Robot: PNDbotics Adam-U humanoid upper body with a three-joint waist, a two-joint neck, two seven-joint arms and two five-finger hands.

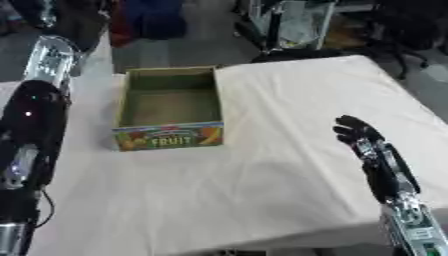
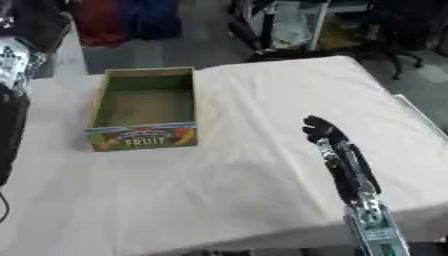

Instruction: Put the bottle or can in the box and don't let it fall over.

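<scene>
My counter (image 1: 289,115) is the biggest thing here. It has a white cloth all over it, with a few soft folds.

Next is the box (image 1: 169,107). It sits on the cloth, far from my right hand, ahead of it and off to its left. The box is open on top. Its inside is green and I see nothing in it. The side that faces me has bright fruit pictures and the word FRUIT on it.

My left arm (image 1: 33,125) comes up the left edge, black at the bottom and silver at the top. It goes up to the top of the picture, where I can see part of my left hand.

My right hand (image 2: 322,131) is up above the cloth, on the right side. Its fingers are bent a little, close together, and it holds nothing. It does not touch the box.

I can see part of a clear bottle at my left hand.
</scene>
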